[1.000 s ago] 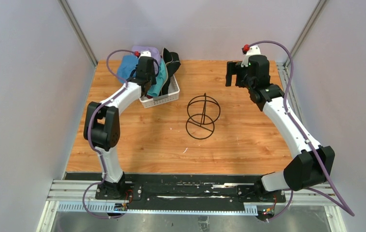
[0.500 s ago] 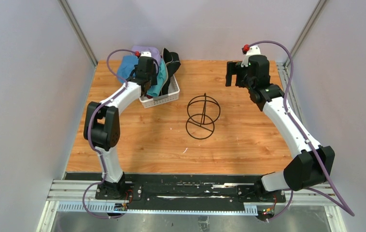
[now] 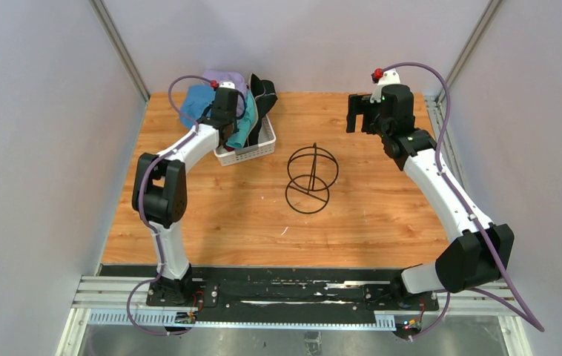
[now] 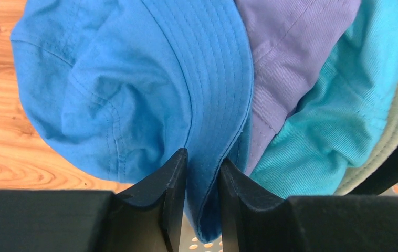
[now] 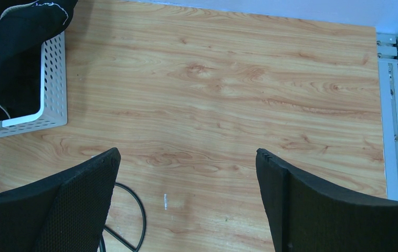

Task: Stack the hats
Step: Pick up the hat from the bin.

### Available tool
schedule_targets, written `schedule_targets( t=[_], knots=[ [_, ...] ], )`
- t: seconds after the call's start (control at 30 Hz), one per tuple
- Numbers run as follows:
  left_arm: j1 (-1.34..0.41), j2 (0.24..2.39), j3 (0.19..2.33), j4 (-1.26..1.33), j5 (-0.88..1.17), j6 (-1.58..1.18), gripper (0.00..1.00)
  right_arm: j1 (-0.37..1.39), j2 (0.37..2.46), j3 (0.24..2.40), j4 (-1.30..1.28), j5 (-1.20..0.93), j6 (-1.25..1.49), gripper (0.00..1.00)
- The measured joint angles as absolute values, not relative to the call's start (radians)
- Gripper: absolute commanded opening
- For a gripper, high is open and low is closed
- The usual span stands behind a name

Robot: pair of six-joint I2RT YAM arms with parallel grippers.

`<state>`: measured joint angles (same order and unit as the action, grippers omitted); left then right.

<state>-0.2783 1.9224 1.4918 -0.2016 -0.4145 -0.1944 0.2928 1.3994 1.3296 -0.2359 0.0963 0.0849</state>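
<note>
Several hats are heaped in the white basket (image 3: 252, 152) at the back left. The blue hat (image 4: 107, 89) hangs over the basket's left side, beside the lavender hat (image 4: 291, 47) and the teal hat (image 4: 338, 110). A beige brim (image 4: 396, 131) and the black hat (image 3: 263, 93) lie further right. My left gripper (image 4: 203, 163) is shut on the blue hat's brim, with the fabric pinched between both fingers. My right gripper (image 5: 186, 157) hangs open and empty above the table at the back right, far from the hats. A bit of a dark red hat shows low in the basket.
A black wire-frame stand (image 3: 311, 178) sits on the wooden table near the middle, right of the basket; its ring (image 5: 134, 220) shows by my right gripper's left finger. Grey walls close in the table on three sides. A metal rail (image 5: 396, 105) runs along the right edge.
My left gripper's jaws closed on the blue hat's brim and its wrist shifted slightly right and down over the basket. The right arm has not moved.
</note>
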Motion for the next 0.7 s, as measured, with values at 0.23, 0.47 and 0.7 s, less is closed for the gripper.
schedule_targets(
  t=[0.23, 0.47, 0.7],
  knots=[
    [-0.278, 1.949, 1.509, -0.251, -0.432, -0.185, 0.0, 0.293, 1.399, 1.33, -0.236, 0.097, 0.085, 0.99],
    [-0.279, 1.794, 1.464, -0.234, -0.443, -0.125, 0.0, 0.293, 1.399, 1.33, -0.236, 0.095, 0.085, 0.99],
    [-0.297, 1.579, 1.592, -0.215, -0.342, -0.027, 0.0, 0.293, 1.399, 1.332, -0.235, 0.064, 0.089, 1.0]
  ],
)
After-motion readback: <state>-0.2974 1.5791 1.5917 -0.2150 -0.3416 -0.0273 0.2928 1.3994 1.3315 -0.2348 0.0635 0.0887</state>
